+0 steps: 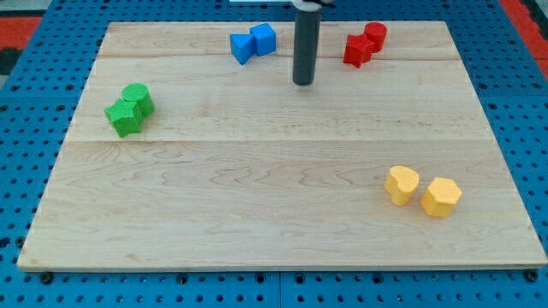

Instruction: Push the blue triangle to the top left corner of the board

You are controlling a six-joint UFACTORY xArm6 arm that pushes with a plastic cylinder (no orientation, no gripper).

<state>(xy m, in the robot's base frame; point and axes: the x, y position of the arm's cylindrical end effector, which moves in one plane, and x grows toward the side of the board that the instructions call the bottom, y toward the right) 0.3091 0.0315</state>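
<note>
The blue triangle (241, 47) lies near the board's top edge, left of centre, touching a blue cube (265, 38) on its right. My tip (303, 82) is the lower end of the dark rod, standing on the board to the right of and slightly below the two blue blocks, with a gap between. The board's top left corner (111, 27) is far to the left of the triangle.
Two red blocks (364, 44) sit together at the top right of my tip. Two green blocks (129, 109) sit together at the left side. Two yellow blocks (422, 190) lie at the lower right. The wooden board (274, 214) rests on a blue perforated surface.
</note>
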